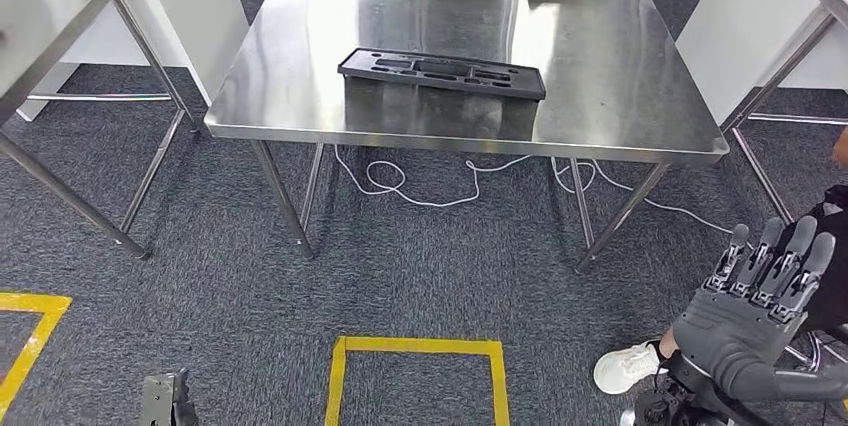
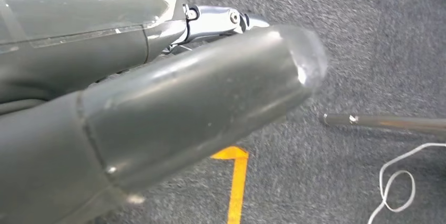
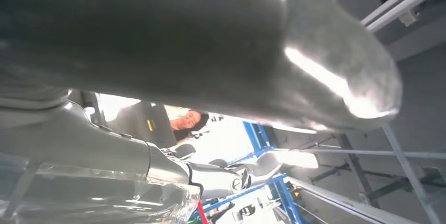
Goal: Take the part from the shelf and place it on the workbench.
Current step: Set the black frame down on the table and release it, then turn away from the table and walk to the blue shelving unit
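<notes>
The part, a long black moulded tray (image 1: 442, 73), lies flat on the steel workbench (image 1: 600, 66), near its front edge and a little left of centre. My right hand (image 1: 765, 296) is raised at the lower right, well short of the bench, with its fingers stretched upward and nothing in it. Its thick thumb (image 3: 252, 40) looms close in the right wrist view. My left hand (image 1: 165, 401) hangs low at the bottom left over the carpet. In the left wrist view its thumb (image 2: 184, 113) sticks out, empty.
Another steel table (image 1: 40, 6) stands at the left and a table frame (image 1: 790, 56) at the right. A white cable (image 1: 420, 186) loops on the carpet under the bench. Yellow tape (image 1: 415, 348) marks the floor. A person's white shoe (image 1: 625, 366) is beside my right hand.
</notes>
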`<control>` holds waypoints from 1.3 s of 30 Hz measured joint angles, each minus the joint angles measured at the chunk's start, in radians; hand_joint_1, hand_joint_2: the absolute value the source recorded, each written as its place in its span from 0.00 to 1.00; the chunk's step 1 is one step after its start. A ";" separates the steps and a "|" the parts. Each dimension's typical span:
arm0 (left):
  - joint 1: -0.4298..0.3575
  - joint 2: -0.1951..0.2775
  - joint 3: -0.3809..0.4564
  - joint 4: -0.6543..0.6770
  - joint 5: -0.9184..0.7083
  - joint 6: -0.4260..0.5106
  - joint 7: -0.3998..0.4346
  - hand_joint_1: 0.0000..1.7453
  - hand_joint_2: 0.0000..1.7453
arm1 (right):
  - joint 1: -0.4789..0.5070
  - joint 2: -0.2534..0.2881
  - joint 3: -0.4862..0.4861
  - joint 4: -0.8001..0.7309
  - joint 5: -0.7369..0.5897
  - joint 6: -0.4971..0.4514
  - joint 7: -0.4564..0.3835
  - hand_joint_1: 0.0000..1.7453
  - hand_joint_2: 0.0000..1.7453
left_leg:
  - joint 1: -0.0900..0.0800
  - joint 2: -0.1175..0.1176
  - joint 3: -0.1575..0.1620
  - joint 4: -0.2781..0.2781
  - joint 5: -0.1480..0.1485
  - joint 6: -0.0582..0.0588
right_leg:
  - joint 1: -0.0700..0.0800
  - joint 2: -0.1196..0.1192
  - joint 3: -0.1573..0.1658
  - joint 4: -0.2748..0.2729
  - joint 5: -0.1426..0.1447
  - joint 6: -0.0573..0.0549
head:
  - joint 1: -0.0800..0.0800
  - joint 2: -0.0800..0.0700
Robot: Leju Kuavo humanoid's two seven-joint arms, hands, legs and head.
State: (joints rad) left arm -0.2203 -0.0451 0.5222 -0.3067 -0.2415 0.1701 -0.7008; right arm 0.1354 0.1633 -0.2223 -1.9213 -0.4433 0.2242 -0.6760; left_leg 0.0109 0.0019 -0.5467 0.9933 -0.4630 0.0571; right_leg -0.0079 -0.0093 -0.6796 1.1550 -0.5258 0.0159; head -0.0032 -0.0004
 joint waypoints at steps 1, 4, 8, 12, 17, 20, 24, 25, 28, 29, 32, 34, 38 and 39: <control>0.001 0.000 0.000 0.000 0.000 0.000 0.000 0.00 0.00 | 0.000 -0.004 0.000 0.005 0.000 -0.002 0.000 0.00 0.00 | -0.001 0.001 -0.016 0.000 0.012 0.001 | -0.002 0.001 -0.015 0.066 -0.034 -0.001 | 0.001 0.000; 0.005 0.000 0.000 0.000 0.001 0.000 0.000 0.00 0.00 | 0.000 -0.014 0.000 0.016 0.000 -0.006 -0.001 0.00 0.00 | -0.001 0.001 -0.065 0.002 0.050 -0.004 | -0.005 0.002 0.016 0.122 -0.021 0.025 | 0.002 0.000; 0.009 0.000 0.000 0.000 0.001 0.000 0.000 0.00 0.00 | -0.003 -0.018 0.003 0.022 -0.001 -0.009 -0.003 0.00 0.00 | -0.005 0.001 -0.106 0.004 0.095 -0.024 | -0.003 0.004 0.217 -0.140 -0.006 0.028 | 0.002 0.000; 0.014 0.000 0.000 0.000 0.002 -0.001 0.000 0.00 0.00 | 0.004 -0.021 0.006 0.025 -0.004 -0.017 -0.007 0.00 0.00 | 0.000 0.000 -0.120 0.009 0.107 -0.046 | -0.004 0.006 0.224 -0.195 -0.004 -0.001 | 0.000 0.000; 0.017 0.000 -0.008 0.000 0.008 -0.001 0.000 0.00 0.00 | 0.011 -0.024 0.017 0.034 0.003 -0.044 0.000 0.00 0.00 | 0.009 -0.004 -0.170 0.261 -0.101 -0.064 | 0.002 -0.003 0.174 -0.194 0.049 -0.039 | -0.005 0.000; 0.017 -0.001 -0.019 -0.001 0.012 0.001 0.000 0.00 0.00 | 0.013 -0.024 0.029 0.044 0.030 -0.059 0.013 0.00 0.00 | 0.011 -0.004 -0.106 0.262 -0.043 -0.063 | 0.009 -0.002 0.128 -0.180 0.078 -0.035 | -0.005 0.000; 0.015 -0.002 -0.025 -0.005 0.023 0.009 0.000 0.00 0.00 | -0.003 -0.027 0.047 0.062 0.109 -0.099 0.043 0.00 0.00 | 0.002 -0.006 0.052 0.035 -0.055 -0.046 | 0.012 -0.004 0.088 -0.158 0.104 -0.017 | -0.005 0.000; 0.014 -0.001 -0.025 -0.006 0.026 0.010 0.000 0.00 0.00 | -0.013 -0.029 0.052 0.071 0.131 -0.112 0.055 0.00 0.00 | -0.002 -0.006 0.059 0.014 -0.060 -0.042 | 0.012 -0.004 0.082 -0.157 0.112 -0.009 | -0.005 0.000; 0.013 0.000 -0.025 -0.006 0.035 0.012 0.000 0.00 0.00 | -0.040 -0.047 0.066 0.109 0.207 -0.163 0.086 0.00 0.00 | 0.000 0.000 0.037 -0.009 -0.036 -0.019 | 0.014 0.000 0.055 -0.131 0.098 0.001 | -0.002 0.000; 0.013 0.000 -0.026 -0.007 0.037 0.012 0.000 0.00 0.00 | -0.047 -0.056 0.071 0.126 0.240 -0.185 0.095 0.00 0.00 | 0.002 0.002 0.025 -0.014 -0.022 -0.010 | 0.014 0.003 0.040 -0.096 0.062 -0.002 | 0.001 0.000; 0.014 0.001 -0.027 -0.008 0.039 0.012 0.000 0.00 0.00 | -0.063 -0.081 0.087 0.190 0.352 -0.250 0.146 0.00 0.00 | 0.000 0.003 -0.021 -0.014 0.017 -0.005 | 0.005 0.005 0.000 0.075 -0.053 -0.009 | 0.010 0.000; 0.014 0.001 -0.030 -0.007 0.040 0.012 0.000 0.00 0.00 | -0.069 -0.093 0.100 0.249 0.411 -0.275 0.196 0.00 0.00 | 0.000 0.005 -0.055 -0.013 0.044 -0.009 | -0.001 0.005 0.013 0.132 -0.037 0.013 | 0.012 0.000; 0.014 0.002 -0.038 -0.008 0.040 0.010 0.000 0.00 0.00 | -0.103 -0.106 0.132 0.445 0.541 -0.333 0.255 0.00 0.00 | -0.001 0.006 -0.107 -0.007 0.092 -0.031 | -0.007 0.007 0.202 -0.104 0.003 0.032 | 0.013 0.000; 0.013 0.003 -0.040 -0.008 0.040 0.009 0.000 0.00 0.00 | -0.117 -0.106 0.140 0.508 0.597 -0.367 0.263 0.00 0.00 | -0.002 0.007 -0.111 -0.006 0.103 -0.037 | -0.005 0.008 0.237 -0.164 -0.014 0.024 | 0.012 0.000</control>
State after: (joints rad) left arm -0.2072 -0.0423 0.4820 -0.3147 -0.2018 0.1794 -0.7008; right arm 0.0179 0.0569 -0.0824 -1.4134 0.1539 -0.1426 -0.4134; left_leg 0.0093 0.0087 -0.6577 0.9870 -0.3600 0.0200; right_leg -0.0127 -0.0011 -0.4429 0.9914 -0.5396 0.0400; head 0.0088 -0.0004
